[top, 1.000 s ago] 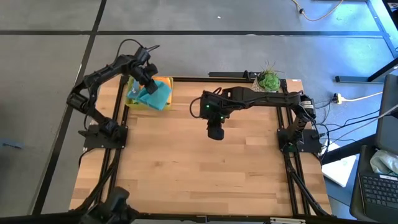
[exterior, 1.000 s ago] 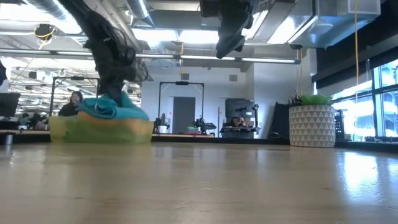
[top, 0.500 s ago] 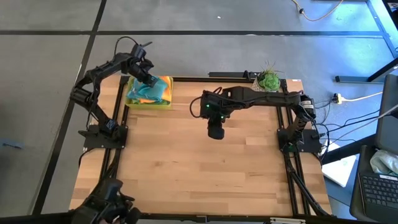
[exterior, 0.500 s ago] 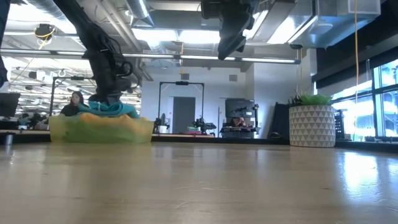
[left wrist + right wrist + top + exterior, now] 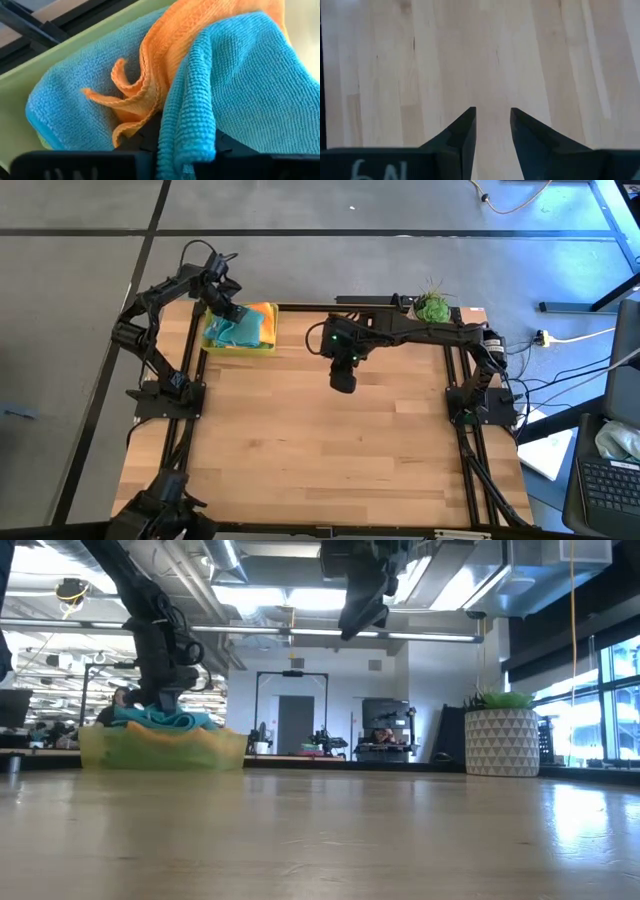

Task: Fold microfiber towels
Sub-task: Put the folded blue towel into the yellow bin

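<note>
A yellow-green tray [image 5: 240, 348] stands at the table's far left corner with towels heaped in it: a teal one [image 5: 238, 332] on top, an orange one [image 5: 262, 314], and a light blue one [image 5: 65, 105] below. My left gripper [image 5: 222, 310] is down in the heap at the tray's far left part, opening around the teal towel [image 5: 240, 85]. My right gripper [image 5: 343, 376] hangs open and empty above the bare table's middle, toward the far side; it also shows in the right wrist view [image 5: 492, 130]. A little of a lime green towel shows under the heap. My left gripper is loosening from a folded edge of the teal towel [image 5: 186, 135] between its two fingers, several layers thick. The fingers come from above, slanting down into the tray. The towel lies slack on the orange towel [image 5: 150, 75] and the rest of the heap, inside the tray.
A potted plant [image 5: 432, 308] stands at the table's far right edge. The wooden table top [image 5: 330, 450] lies bare between the tray and the near edge.
My left gripper has gone down and toward the table's far left corner with the teal towel. The towel, which stood raised and bulged over the tray's near right side, now lies lower within the tray. My right gripper has shifted a little toward the far edge.
</note>
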Action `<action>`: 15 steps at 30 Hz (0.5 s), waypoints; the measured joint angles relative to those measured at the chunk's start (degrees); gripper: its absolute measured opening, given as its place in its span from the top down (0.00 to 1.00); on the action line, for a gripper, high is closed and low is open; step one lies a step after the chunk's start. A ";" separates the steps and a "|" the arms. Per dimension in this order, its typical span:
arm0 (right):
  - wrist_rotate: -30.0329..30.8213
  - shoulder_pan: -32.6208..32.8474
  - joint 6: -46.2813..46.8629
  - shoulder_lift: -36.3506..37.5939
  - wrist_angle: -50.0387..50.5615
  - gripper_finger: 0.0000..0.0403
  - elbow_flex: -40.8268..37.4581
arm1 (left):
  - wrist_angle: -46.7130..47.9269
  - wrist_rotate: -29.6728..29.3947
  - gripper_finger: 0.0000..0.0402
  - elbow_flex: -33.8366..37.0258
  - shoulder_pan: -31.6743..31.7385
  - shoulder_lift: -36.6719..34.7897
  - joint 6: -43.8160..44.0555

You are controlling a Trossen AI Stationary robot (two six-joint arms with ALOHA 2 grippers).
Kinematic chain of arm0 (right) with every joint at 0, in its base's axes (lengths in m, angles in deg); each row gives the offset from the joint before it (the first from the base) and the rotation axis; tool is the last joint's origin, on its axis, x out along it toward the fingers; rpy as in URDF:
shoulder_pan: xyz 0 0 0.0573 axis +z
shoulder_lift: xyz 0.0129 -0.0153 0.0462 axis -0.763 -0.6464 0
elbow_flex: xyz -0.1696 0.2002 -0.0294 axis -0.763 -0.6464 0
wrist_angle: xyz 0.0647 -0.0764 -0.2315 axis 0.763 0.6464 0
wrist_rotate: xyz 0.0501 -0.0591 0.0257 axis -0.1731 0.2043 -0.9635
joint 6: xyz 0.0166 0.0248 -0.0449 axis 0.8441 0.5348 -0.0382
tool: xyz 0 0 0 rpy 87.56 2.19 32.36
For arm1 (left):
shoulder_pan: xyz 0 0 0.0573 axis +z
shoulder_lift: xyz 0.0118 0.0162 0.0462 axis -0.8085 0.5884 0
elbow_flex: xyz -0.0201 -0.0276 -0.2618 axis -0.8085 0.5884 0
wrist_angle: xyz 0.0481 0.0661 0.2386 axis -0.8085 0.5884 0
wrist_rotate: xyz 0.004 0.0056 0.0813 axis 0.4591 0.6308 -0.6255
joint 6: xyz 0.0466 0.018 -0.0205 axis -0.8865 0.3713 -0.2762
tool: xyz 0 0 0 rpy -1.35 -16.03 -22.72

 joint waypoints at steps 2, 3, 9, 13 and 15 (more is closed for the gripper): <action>0.00 -0.02 0.02 0.00 -0.91 0.70 0.00 | 0.19 -0.13 0.79 0.00 0.13 -0.09 -0.02; 0.02 -0.02 0.02 0.00 -1.26 0.70 0.00 | 0.23 -0.10 0.78 0.00 0.29 -0.14 -0.02; 0.02 -0.01 1.39 0.00 -1.87 0.70 0.00 | -0.68 1.21 0.76 0.00 1.36 -2.74 -0.59; 0.02 0.01 1.38 0.00 -1.90 0.70 -0.02 | -1.40 3.00 0.76 -0.39 0.95 -5.73 -0.74; 0.02 0.01 1.38 0.00 -1.91 0.70 -0.02 | -1.53 2.68 0.76 -0.42 0.25 -7.18 -0.66</action>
